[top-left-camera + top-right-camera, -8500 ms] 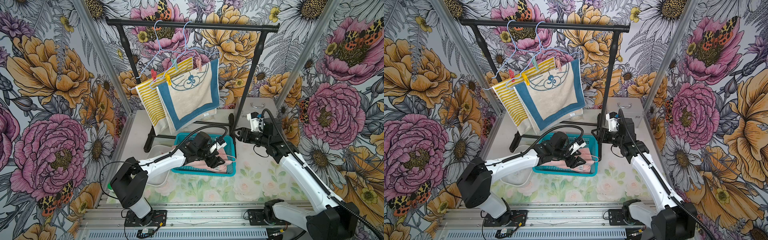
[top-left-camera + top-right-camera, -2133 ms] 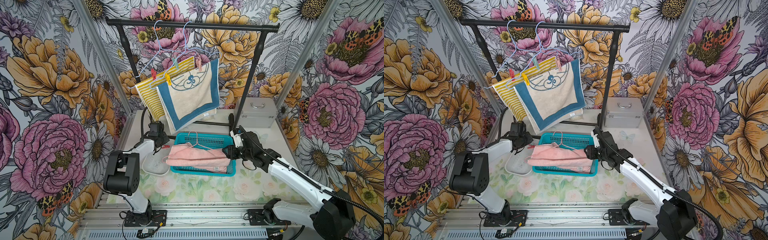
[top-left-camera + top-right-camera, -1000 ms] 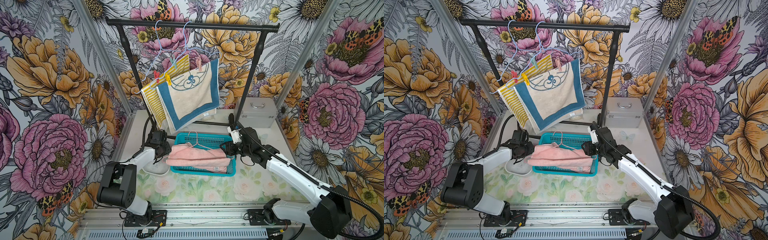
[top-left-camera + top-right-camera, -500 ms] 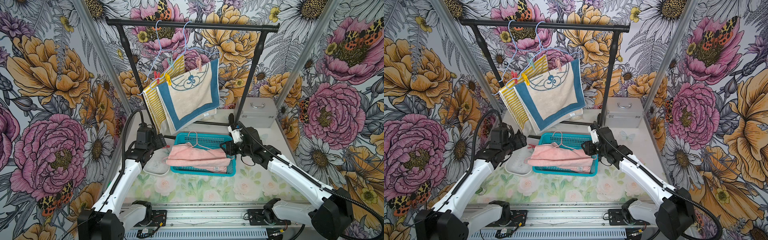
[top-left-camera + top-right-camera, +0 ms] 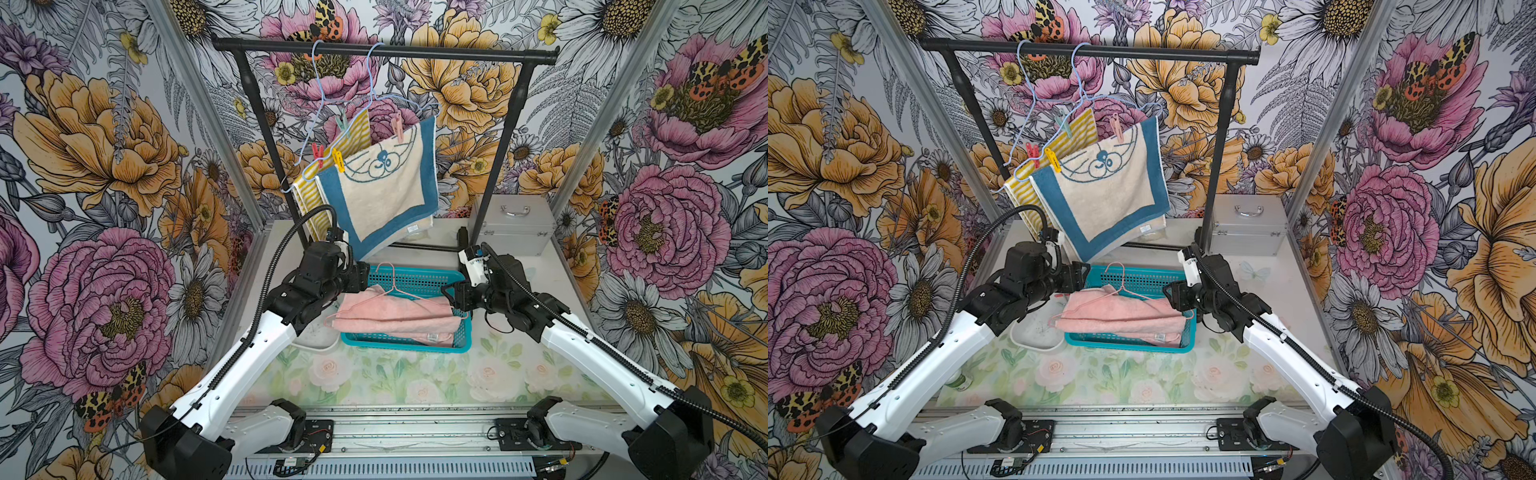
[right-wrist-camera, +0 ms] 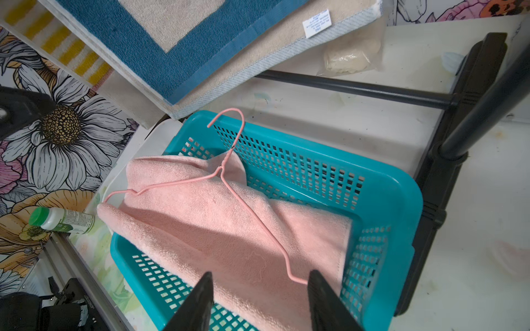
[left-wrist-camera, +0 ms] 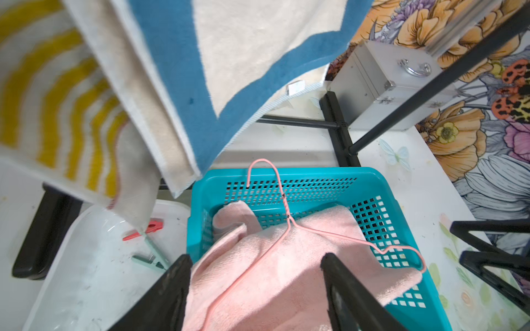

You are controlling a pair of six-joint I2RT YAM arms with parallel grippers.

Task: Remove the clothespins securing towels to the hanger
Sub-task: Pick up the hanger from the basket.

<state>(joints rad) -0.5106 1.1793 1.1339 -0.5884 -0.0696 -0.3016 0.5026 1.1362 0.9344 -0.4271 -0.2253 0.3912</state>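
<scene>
white-shelled left arm (image 5: 257, 345) and right arm (image 5: 582, 349), black at joints; ribbed black cable (image 5: 291, 230) at 11 o'clock of left wrist.

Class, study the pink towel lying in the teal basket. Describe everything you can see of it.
The pink towel is plain, pale, soft-looking terry, folded loosely over a pink wire hanger whose hook sticks out past the cloth. It lies slumped across the teal basket, one end overhanging the rim above the white tray. A small white label shows at its lower edge.
</scene>
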